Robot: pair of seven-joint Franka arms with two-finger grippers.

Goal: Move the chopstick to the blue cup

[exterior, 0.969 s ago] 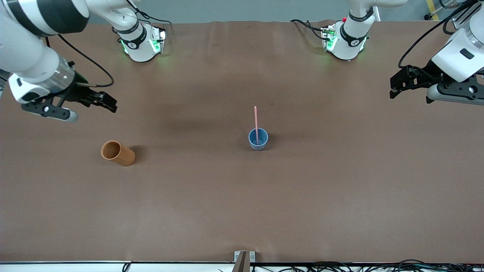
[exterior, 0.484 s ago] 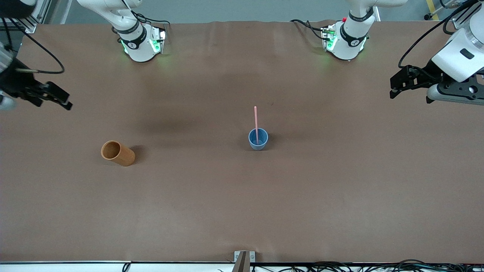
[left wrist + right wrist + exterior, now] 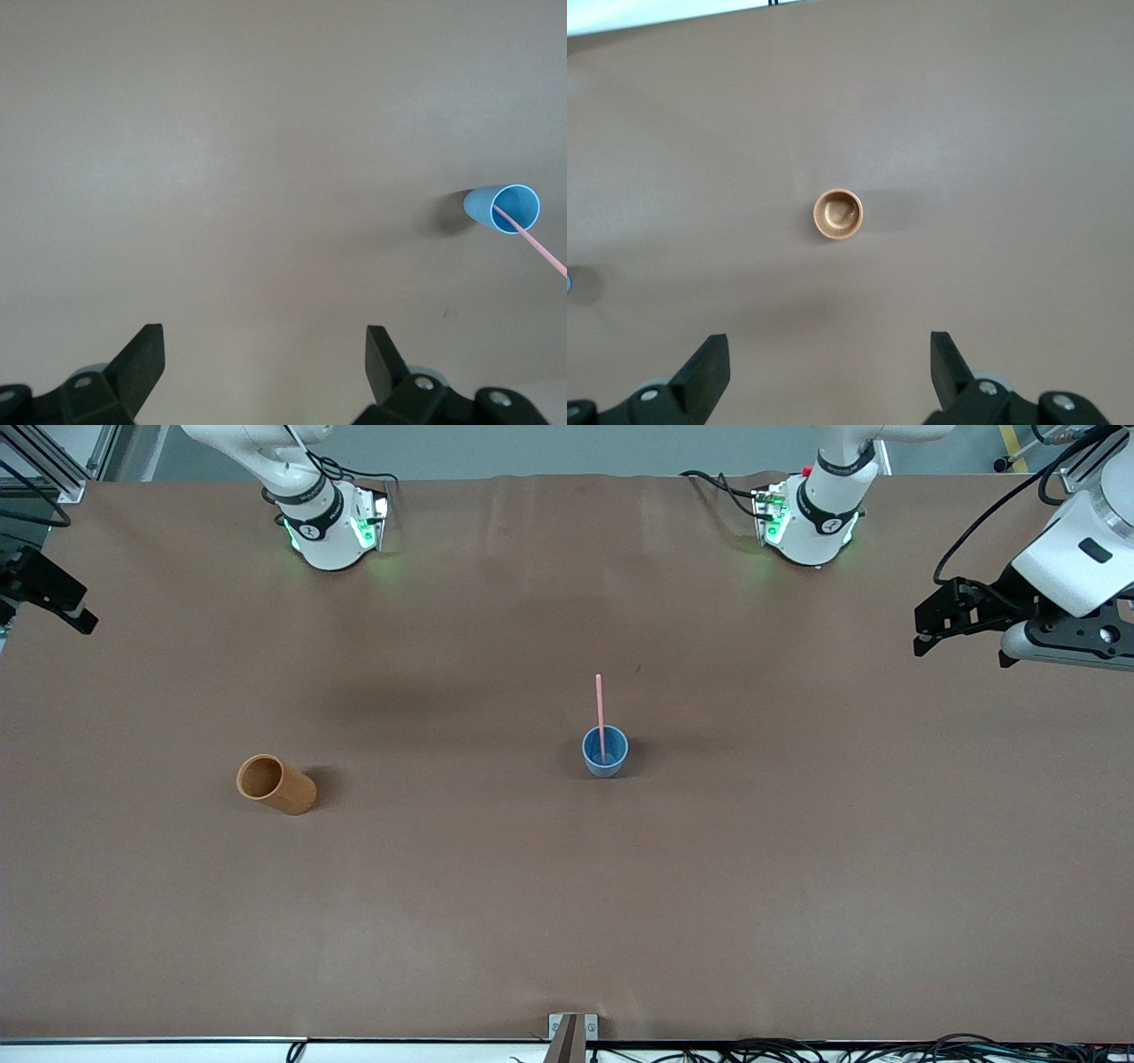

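The blue cup (image 3: 605, 752) stands upright near the middle of the table. The pink chopstick (image 3: 600, 704) stands in it, leaning toward the robots' bases. Both also show in the left wrist view, the cup (image 3: 505, 209) with the chopstick (image 3: 542, 245) sticking out. My left gripper (image 3: 959, 651) is open and empty over the left arm's end of the table, well away from the cup. My right gripper (image 3: 53, 607) is open and empty over the table edge at the right arm's end. The open fingers show in the left wrist view (image 3: 264, 354) and in the right wrist view (image 3: 829, 359).
An orange-brown cylindrical cup (image 3: 275, 784) stands toward the right arm's end, slightly nearer the front camera than the blue cup. It shows empty in the right wrist view (image 3: 838, 214). A metal bracket (image 3: 572, 1027) sits at the table's front edge.
My right gripper has drawn back from beside the orange-brown cup to the table edge at its own end. The left arm, cups and chopstick have not moved.
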